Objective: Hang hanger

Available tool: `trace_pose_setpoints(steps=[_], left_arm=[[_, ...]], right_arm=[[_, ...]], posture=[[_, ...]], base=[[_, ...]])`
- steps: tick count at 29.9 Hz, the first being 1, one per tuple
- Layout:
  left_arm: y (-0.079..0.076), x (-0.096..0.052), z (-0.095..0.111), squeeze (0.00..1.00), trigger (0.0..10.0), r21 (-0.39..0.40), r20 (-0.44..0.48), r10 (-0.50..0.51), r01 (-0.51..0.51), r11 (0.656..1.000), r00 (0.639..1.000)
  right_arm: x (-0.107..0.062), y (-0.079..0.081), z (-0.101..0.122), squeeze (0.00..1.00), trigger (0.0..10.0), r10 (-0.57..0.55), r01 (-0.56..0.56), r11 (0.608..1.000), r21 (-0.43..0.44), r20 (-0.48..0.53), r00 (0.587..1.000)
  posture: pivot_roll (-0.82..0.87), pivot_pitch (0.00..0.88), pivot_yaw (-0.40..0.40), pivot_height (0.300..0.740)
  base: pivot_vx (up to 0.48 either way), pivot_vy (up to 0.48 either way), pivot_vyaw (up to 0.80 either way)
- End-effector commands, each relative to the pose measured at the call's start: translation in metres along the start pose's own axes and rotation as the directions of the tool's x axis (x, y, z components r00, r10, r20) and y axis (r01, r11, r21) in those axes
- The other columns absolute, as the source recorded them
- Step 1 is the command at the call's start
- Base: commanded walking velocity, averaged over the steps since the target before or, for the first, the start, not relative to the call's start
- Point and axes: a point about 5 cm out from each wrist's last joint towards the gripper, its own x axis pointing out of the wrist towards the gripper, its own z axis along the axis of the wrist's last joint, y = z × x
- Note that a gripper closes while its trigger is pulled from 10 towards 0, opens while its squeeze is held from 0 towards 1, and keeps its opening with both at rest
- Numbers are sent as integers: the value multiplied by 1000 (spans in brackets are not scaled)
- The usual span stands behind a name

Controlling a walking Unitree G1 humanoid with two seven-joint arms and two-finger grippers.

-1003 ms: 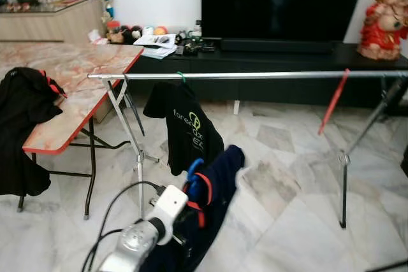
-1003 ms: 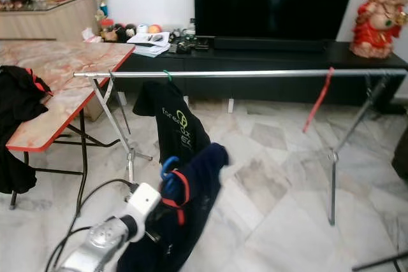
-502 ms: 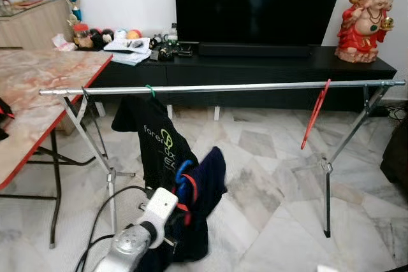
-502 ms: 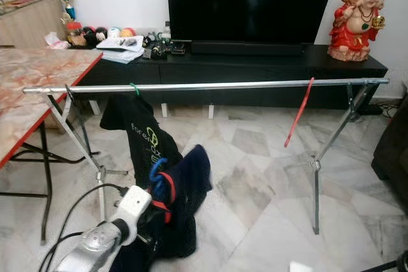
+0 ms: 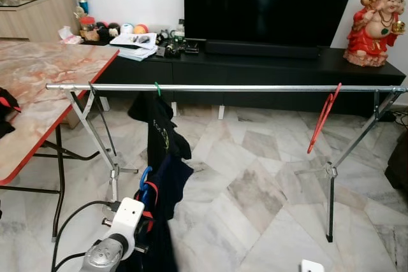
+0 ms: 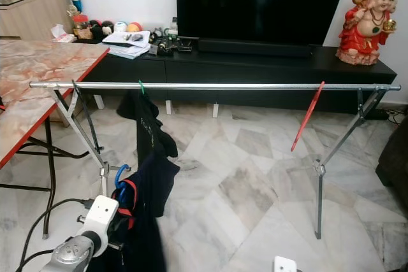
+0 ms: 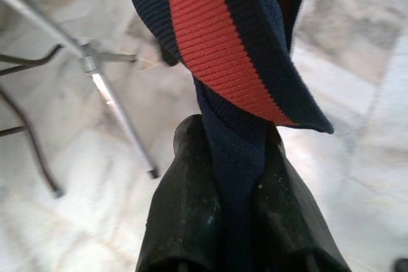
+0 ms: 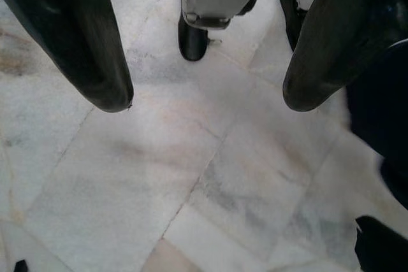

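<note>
Left gripper pinching a navy garment on a blue hanger, held low before the rail; hanging not yet done.

Left gripper (image 7: 239, 176): fingers pressed together on the navy cloth just below its red-striped collar (image 7: 223, 42); navy garment (image 5: 162, 195) hangs from the gripper with the blue hanger (image 5: 144, 177) hook showing above it, well below the drying rail (image 5: 255, 88); right gripper (image 8: 204, 93): fingers spread, holding nothing, pointed at the marble floor (image 8: 191, 176); on the rail, a black T-shirt (image 5: 156, 128) on a green hanger (image 5: 157, 86) near the left end and a bare red hanger (image 5: 325, 116) near the right end; table (image 5: 44, 78) stands to the left; judged early to midway: garment carried to the rail; still to lift, hook over the bar, release.
</note>
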Motion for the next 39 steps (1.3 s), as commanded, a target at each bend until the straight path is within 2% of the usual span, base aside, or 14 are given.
trace_pose_setpoints(steps=[1,8,9,12,15,20,26,39], left_arm=[[6,1,8,0,10000,8,46,39,-40,999,998],[2,5,18,0,10000,6,67,30,-30,1000,997],[1,6,19,0,10000,9,70,25,-25,1000,997],[0,7,19,0,10000,17,69,19,-20,1000,997],[0,7,19,0,10000,16,70,19,-20,1000,997],[-1,7,20,0,10000,19,71,4,-6,1000,997],[-20,6,18,0,10000,39,68,-142,139,989,988],[-21,6,18,0,10000,42,70,-148,146,988,986]], right_arm=[[1,0,5,0,10000,-5,5,1000,-16,16,1000],[-1,-13,12,0,10000,-14,14,1000,4,36,999],[-3,-29,14,0,10000,-51,51,999,4,41,998],[-5,-40,14,0,10000,-64,63,998,12,41,997],[-6,-43,12,0,10000,-65,65,998,13,38,997],[-5,-40,8,0,10000,-58,58,998,3,29,998],[-2,-22,5,0,10000,-38,39,999,-14,20,999],[-2,-20,5,0,10000,-37,38,999,-14,20,999]], posture=[[59,0,-18,740],[52,0,-12,740],[49,0,-7,740],[46,0,-5,740],[46,0,-3,740],[49,0,-3,740],[50,0,-5,740],[50,0,-6,740]], base=[[0,-319,794],[0,-430,772],[0,-461,0],[0,-467,0],[0,-469,0],[0,-469,0],[0,-140,0],[0,0,0]])
